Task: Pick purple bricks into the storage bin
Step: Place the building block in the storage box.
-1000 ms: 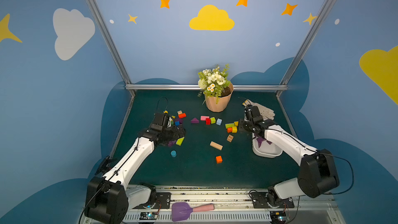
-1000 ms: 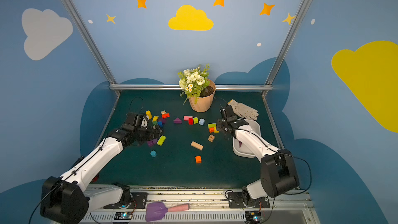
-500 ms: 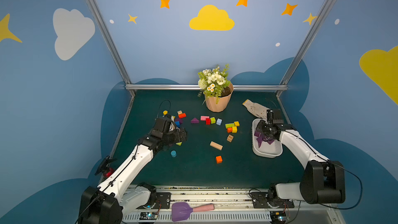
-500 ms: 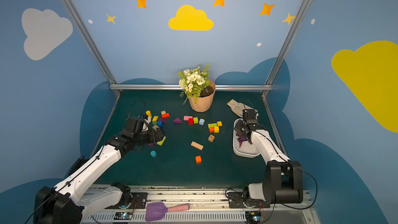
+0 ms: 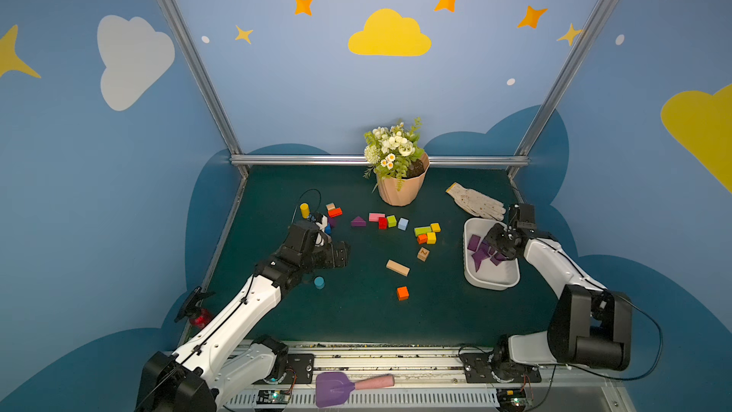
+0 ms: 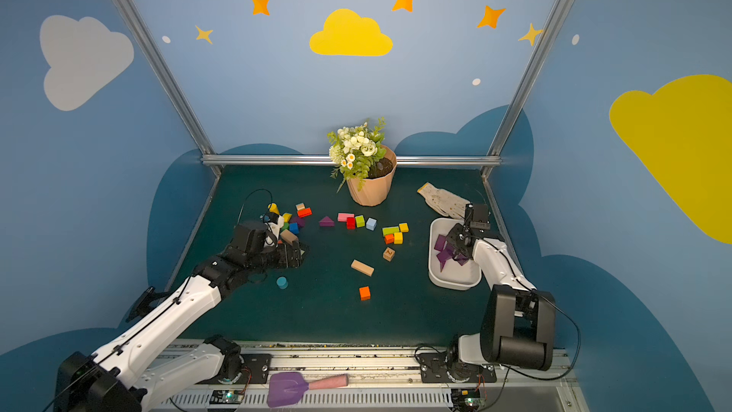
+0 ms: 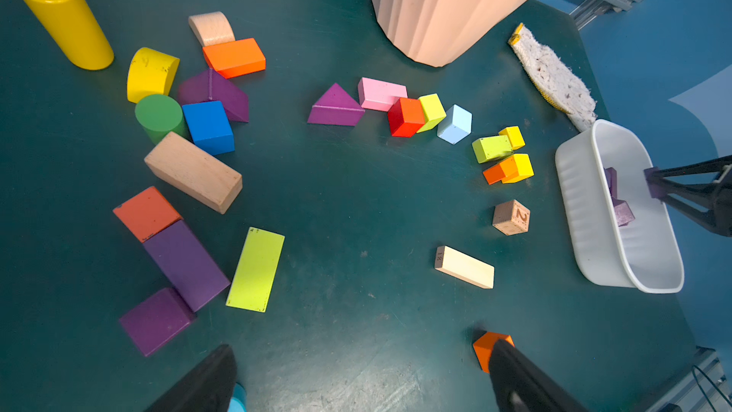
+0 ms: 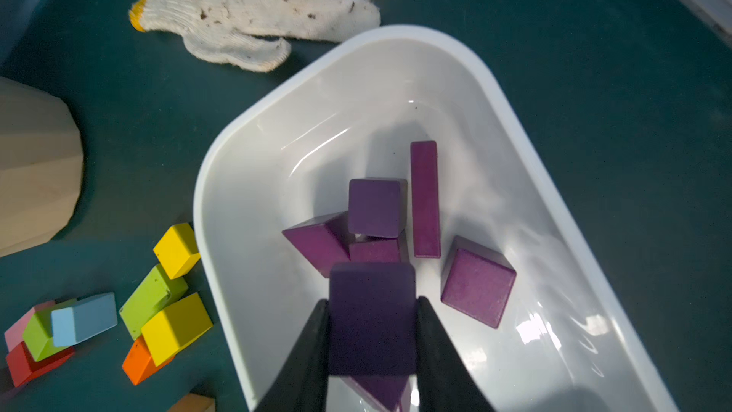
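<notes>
My right gripper (image 8: 372, 303) pinches a purple cube (image 8: 372, 323) over the storage bin (image 5: 491, 284), which sits at the right edge of the dark green mat (image 5: 356, 319) in both top views, just below a soiled white glove (image 5: 477, 202); several purple bricks (image 8: 477, 281) lie on its white floor; my left gripper (image 5: 340, 258) hangs spread wide and empty over the mat's left-centre, beside a huddle of mixed blocks; among them a purple oblong (image 7: 186, 265) lies flat, and a purple wedge (image 7: 336, 107) rests touching the blue block (image 7: 382, 93); the mat shows pale scuffs; a peach flowerpot (image 5: 400, 190) stands at back centre; blue walls with painted clouds and orange stars enclose everything; silver frame posts (image 5: 190, 53) rise from the far corners; a purple spade (image 5: 332, 388) lies on the metal rail at bottom centre.
</notes>
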Robot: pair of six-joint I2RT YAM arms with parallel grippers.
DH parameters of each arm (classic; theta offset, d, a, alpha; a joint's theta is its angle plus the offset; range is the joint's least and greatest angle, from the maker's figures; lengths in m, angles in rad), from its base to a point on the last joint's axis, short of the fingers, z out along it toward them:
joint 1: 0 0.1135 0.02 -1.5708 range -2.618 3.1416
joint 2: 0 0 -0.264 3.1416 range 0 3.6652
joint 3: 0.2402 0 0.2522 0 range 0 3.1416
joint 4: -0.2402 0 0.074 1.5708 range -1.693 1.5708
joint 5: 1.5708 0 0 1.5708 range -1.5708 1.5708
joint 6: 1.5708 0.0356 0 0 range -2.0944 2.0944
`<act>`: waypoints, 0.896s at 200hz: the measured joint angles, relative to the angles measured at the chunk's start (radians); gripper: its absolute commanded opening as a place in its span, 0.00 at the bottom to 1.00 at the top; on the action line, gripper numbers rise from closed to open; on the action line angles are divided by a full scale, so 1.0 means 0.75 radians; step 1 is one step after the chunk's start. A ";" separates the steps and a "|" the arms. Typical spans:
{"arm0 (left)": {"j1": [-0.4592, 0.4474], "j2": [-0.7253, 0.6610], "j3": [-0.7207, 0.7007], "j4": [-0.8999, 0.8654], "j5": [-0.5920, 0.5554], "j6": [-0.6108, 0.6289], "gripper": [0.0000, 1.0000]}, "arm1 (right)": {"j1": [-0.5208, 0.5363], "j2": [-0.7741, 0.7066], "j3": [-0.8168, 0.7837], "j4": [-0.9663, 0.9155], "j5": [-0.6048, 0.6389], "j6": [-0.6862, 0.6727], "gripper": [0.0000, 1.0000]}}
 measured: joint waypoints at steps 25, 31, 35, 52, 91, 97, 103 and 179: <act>-0.003 0.003 0.000 0.000 0.001 0.004 1.00 | -0.006 0.075 0.020 0.003 -0.011 -0.009 0.33; -0.005 0.005 0.000 0.000 0.001 0.006 1.00 | -0.006 0.089 0.027 0.003 -0.014 -0.012 0.33; -0.006 0.006 0.000 0.000 0.001 0.006 1.00 | -0.006 0.098 0.033 0.003 -0.017 -0.013 0.34; -0.008 0.008 0.000 0.000 0.001 0.010 1.00 | -0.006 0.140 0.062 0.006 -0.028 -0.017 0.34; -0.009 0.010 0.000 0.000 -0.001 0.020 1.00 | -0.004 0.231 0.123 0.013 -0.034 -0.027 0.35; -0.009 0.010 0.000 0.000 -0.001 0.020 1.00 | -0.004 0.237 0.124 0.014 -0.034 -0.030 0.36; -0.009 0.011 0.000 0.000 -0.002 0.021 1.00 | -0.004 0.244 0.126 0.014 -0.034 -0.035 0.36; -0.009 0.016 0.000 -0.001 -0.002 0.021 1.00 | 0.004 0.302 0.207 0.014 -0.028 -0.059 0.46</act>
